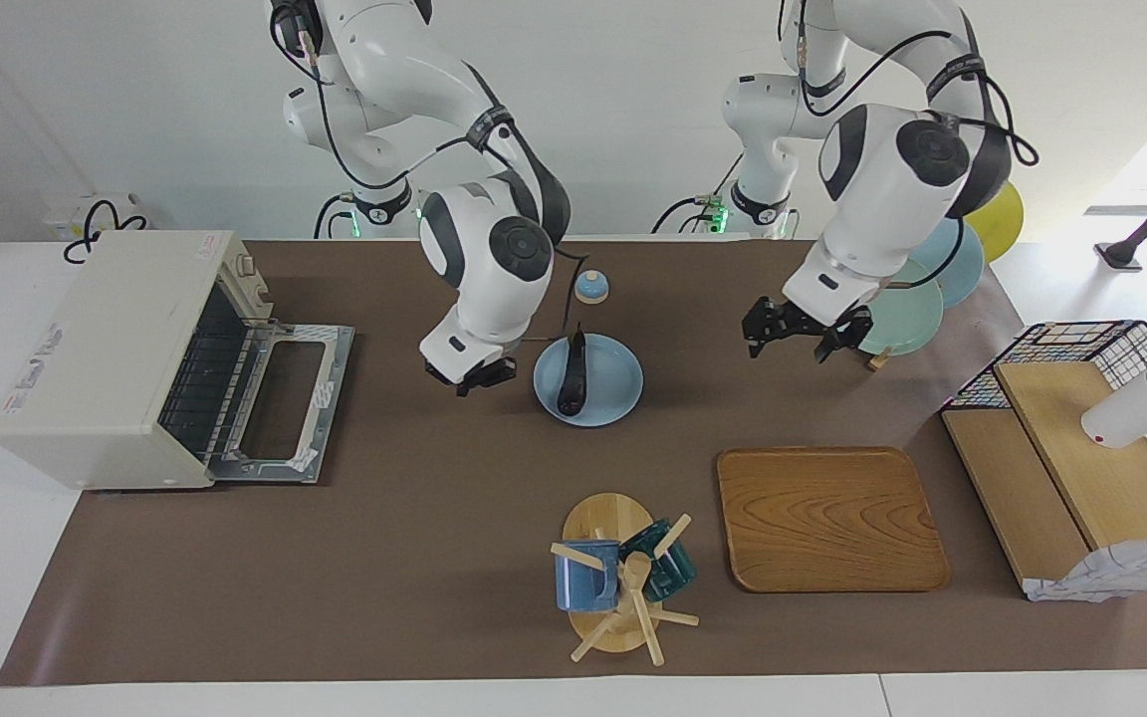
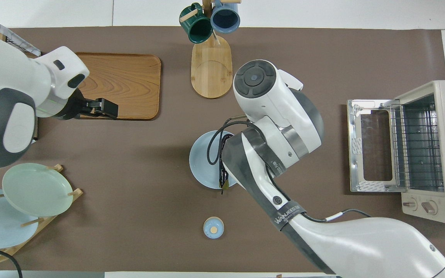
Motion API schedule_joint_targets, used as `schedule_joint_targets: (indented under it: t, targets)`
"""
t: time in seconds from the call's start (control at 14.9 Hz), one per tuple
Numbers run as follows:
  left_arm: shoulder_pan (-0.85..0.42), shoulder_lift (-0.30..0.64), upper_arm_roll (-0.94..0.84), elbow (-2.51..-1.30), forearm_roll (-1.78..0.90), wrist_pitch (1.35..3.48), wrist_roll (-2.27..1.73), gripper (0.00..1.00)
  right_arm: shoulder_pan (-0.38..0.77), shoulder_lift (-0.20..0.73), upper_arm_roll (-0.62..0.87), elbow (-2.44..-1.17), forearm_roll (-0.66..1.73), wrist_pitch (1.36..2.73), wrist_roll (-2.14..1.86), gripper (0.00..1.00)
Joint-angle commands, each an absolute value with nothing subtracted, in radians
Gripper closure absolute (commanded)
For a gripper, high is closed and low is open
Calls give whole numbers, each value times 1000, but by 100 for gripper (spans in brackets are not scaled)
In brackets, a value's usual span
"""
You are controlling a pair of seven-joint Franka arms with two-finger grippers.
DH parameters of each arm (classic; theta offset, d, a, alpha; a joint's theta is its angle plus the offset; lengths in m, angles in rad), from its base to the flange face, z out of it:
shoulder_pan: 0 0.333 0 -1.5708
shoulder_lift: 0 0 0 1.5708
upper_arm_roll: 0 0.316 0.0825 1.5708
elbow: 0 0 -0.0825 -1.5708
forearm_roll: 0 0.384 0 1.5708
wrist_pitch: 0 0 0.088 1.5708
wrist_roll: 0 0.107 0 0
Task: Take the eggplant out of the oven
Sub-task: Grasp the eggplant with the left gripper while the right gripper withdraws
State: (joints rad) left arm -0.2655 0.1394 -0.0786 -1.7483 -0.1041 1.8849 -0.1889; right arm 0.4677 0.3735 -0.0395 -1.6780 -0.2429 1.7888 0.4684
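Observation:
The dark eggplant [image 1: 572, 376] lies on a light blue plate [image 1: 613, 393] at the middle of the table, outside the oven; in the overhead view the eggplant [image 2: 221, 175] is partly hidden by the right arm. The cream oven [image 1: 106, 358] stands at the right arm's end of the table with its door [image 1: 280, 403] dropped open and its wire rack [image 2: 415, 146] bare. My right gripper [image 1: 471, 378] hangs nearly shut and empty just beside the plate, on the oven's side. My left gripper [image 1: 799, 339] is open and empty, waiting above the table by the wooden tray.
A small blue lidded dish [image 1: 591, 287] sits nearer the robots than the plate. A mug tree [image 1: 623, 588] and a wooden tray [image 1: 827, 518] lie farther out. A plate rack [image 1: 917, 299] and a wire basket with boards [image 1: 1081, 438] stand at the left arm's end.

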Motion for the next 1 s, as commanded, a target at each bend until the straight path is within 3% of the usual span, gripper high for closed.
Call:
schedule_joint_targets:
  t: [0.0,0.2,0.4,0.74,0.94]
  targets:
    - [-391,186,-64,-1764,-120,1975,-332,0,407,298,-28,-1842,-294,1871,422,99]
    - [-487,192,-64,-1847,-150,2106,-403,0,307,276,-26,-1940,-337,1975,373,98]
    - [-566,254,-64,-1848,-153,2180,-449,0,252,258,-26,-2032,-341,2066,347,98]
    - [-687,351,-63,-1850,-155,2284,-480,0,192,255,-26,-2056,-339,2105,287,97]
    - [-692,368,-63,-1852,-153,2301,-473,0,184,252,-26,-2071,-339,2105,282,96]
